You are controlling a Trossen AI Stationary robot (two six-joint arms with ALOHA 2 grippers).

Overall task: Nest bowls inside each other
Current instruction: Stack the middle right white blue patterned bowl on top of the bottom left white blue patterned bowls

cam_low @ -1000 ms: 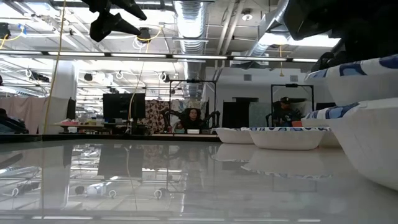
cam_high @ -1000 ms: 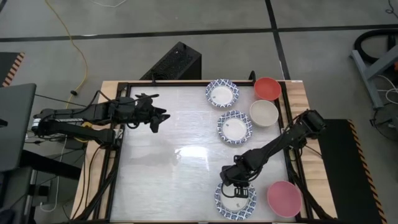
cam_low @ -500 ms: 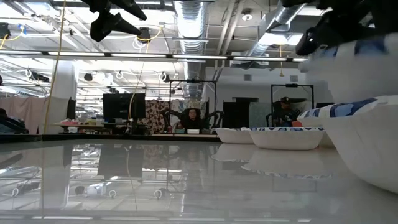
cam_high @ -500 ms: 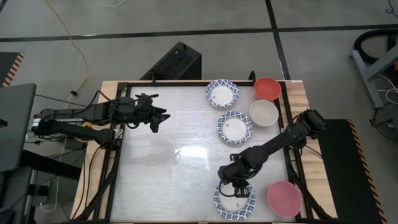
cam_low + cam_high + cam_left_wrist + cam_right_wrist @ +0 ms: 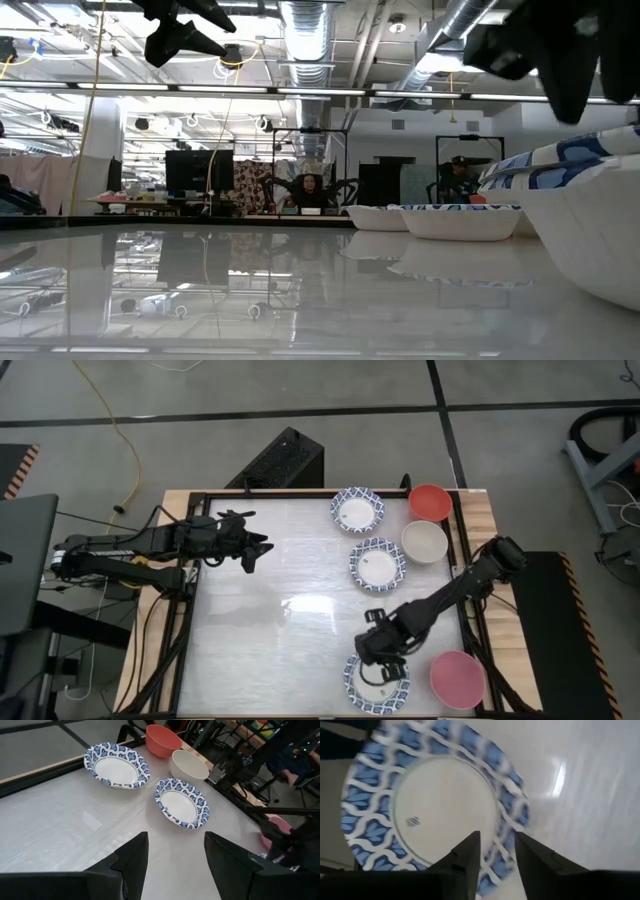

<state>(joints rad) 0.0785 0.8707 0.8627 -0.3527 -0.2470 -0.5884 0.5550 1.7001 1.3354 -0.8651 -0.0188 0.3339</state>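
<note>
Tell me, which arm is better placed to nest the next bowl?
Right, probably. The right gripper hangs just above the near blue-rimmed stack, beside the pink bowl. The left gripper waits open at the table's far left, away from every bowl.

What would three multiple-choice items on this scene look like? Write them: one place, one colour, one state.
1. The red bowl sits next to: A the cream bowl, B the pink bowl, C nothing.
2. The bowl under the right hand is: A pink, B blue-rimmed, C red.
3. The left hand is: A shut on a bowl, B shut and empty, C open and empty.

A: they are neighbours at the far right corner.
B: the right wrist view shows its blue pattern.
C: its fingers stand apart, with nothing between them.
</note>
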